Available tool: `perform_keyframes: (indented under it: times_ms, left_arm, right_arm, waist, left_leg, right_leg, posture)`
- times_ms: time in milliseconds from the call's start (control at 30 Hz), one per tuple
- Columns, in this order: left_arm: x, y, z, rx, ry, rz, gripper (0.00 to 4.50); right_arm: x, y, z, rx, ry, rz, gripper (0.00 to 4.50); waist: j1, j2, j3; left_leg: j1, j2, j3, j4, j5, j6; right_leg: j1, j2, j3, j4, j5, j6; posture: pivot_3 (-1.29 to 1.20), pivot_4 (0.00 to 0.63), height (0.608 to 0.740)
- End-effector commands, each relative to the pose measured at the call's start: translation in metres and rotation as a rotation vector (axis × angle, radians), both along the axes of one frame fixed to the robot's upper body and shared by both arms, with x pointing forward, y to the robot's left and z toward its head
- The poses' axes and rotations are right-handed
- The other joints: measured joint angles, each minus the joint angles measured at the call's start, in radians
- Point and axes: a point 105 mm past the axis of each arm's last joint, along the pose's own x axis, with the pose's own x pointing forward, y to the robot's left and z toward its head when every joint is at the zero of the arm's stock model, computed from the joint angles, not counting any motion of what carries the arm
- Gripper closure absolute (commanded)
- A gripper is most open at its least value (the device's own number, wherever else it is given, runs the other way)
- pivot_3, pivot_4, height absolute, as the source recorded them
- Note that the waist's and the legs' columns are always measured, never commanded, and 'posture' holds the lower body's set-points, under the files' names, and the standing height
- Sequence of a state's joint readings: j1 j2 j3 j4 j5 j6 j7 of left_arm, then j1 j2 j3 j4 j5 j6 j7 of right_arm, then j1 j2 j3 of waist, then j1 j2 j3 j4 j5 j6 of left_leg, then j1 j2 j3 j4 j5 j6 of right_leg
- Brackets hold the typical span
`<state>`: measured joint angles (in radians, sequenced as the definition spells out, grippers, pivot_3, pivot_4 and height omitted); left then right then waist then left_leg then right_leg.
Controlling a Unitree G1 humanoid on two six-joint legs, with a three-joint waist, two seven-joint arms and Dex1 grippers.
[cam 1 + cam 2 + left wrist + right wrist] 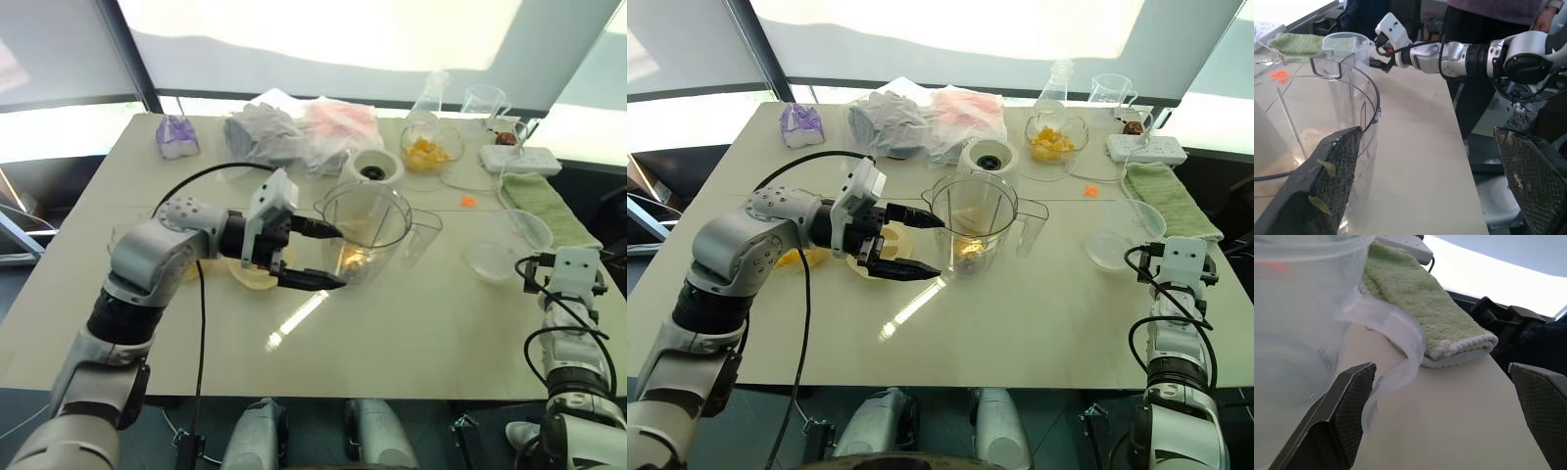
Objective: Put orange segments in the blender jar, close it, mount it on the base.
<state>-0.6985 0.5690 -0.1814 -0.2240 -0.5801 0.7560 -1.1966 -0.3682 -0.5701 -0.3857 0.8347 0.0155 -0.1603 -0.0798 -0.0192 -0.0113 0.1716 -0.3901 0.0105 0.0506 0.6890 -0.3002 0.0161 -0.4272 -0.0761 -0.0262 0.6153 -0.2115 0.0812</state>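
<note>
Left gripper [313, 254], jaws apart, is beside the blender jar [367, 230], which holds a few orange segments [355, 258] and stands lidless beside the base [373, 166]; right gripper [537, 264], jaws apart, empty; closing and mounting remain

The left gripper [1425, 191] is seen with its two black fingers [1327, 186] spread wide apart, nothing held between them; small yellowish bits of pulp are stuck to the textured pads. One finger lies against the outer wall of the clear blender jar [1352, 112], the other is well clear of it over the desk [1420, 161] edge. A second clear container [1347, 41] is placed beyond the jar, just beside the right gripper [1377, 62]. A green towel [1298, 43] is laid farther back, and an orange piece [1278, 75] is glimpsed through the jar. A person [1484, 19] is seen standing behind the desk.
</note>
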Motion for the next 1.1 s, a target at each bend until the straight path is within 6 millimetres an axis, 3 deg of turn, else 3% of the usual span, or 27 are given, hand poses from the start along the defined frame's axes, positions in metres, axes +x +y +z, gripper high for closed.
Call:
perform_keyframes:
  times_ms: [33,267,467,633,833,933,1100]
  left_arm:
    - [-0.006,-0.001,0.005,-0.007,-0.038,-0.020,0.00]
    - [-0.005,0.001,0.005,-0.002,-0.041,-0.016,0.00]
    - [-0.005,0.003,0.005,0.004,-0.041,-0.008,0.00]
    - [0.000,0.009,0.007,0.000,-0.044,0.026,0.00]
    - [0.014,0.022,0.013,-0.002,-0.069,0.075,0.00]
    - [0.027,0.030,0.018,0.003,-0.087,0.113,0.00]
    - [0.044,0.040,0.022,0.005,-0.096,0.157,0.00]
  right_arm:
    - [0.003,-0.005,0.015,-0.034,-0.047,0.000,0.88]
    - [0.007,-0.002,0.013,-0.029,-0.042,0.014,4.46]
    - [0.008,0.000,0.012,-0.022,-0.044,0.027,4.46]
    - [0.009,0.003,0.029,-0.021,-0.123,0.059,4.46]
    - [0.011,0.009,0.066,-0.027,-0.246,0.112,4.46]
    - [0.016,0.015,0.098,-0.036,-0.323,0.154,4.46]
    - [0.026,0.043,0.151,-0.068,-0.411,0.289,4.46]
  waist:
    - [0.000,0.000,0.000]
    - [0.001,0.000,0.000]
    - [0.004,0.000,0.000]
    - [0.003,0.000,0.000]
    - [-0.002,0.002,0.001]
    - [0.001,0.002,0.001]
    - [0.002,0.004,0.003]
  left_leg:
    - [0.000,0.000,0.000,0.000,0.000,0.000]
    - [0.000,0.000,0.000,-0.001,0.000,0.000]
    - [0.000,0.000,0.000,-0.002,0.000,0.000]
    - [0.000,0.000,0.000,-0.003,0.000,0.000]
    - [0.001,0.000,0.000,-0.003,0.000,0.000]
    - [0.001,0.000,0.000,-0.003,0.000,0.000]
    - [0.000,0.000,0.001,-0.004,0.000,0.000]
  right_leg:
    - [0.000,0.000,0.000,0.000,0.000,0.000]
    - [0.000,0.000,0.000,-0.001,0.000,0.000]
    - [0.000,0.000,0.000,-0.002,0.000,0.000]
    - [0.000,0.000,0.000,-0.002,0.000,0.001]
    - [0.000,0.000,0.001,-0.002,0.000,0.001]
    - [0.000,0.000,0.001,-0.001,0.000,0.001]
    - [-0.001,0.000,0.001,-0.001,0.000,0.001]
  posture:
    - [0.00,0.150,0.740]
    - [0.00,0.150,0.740]
    - [0.00,0.150,0.740]
    - [0.00,0.150,0.740]
    - [0.00,0.150,0.740]
    - [0.00,0.150,0.740]
    - [0.00,0.150,0.740]
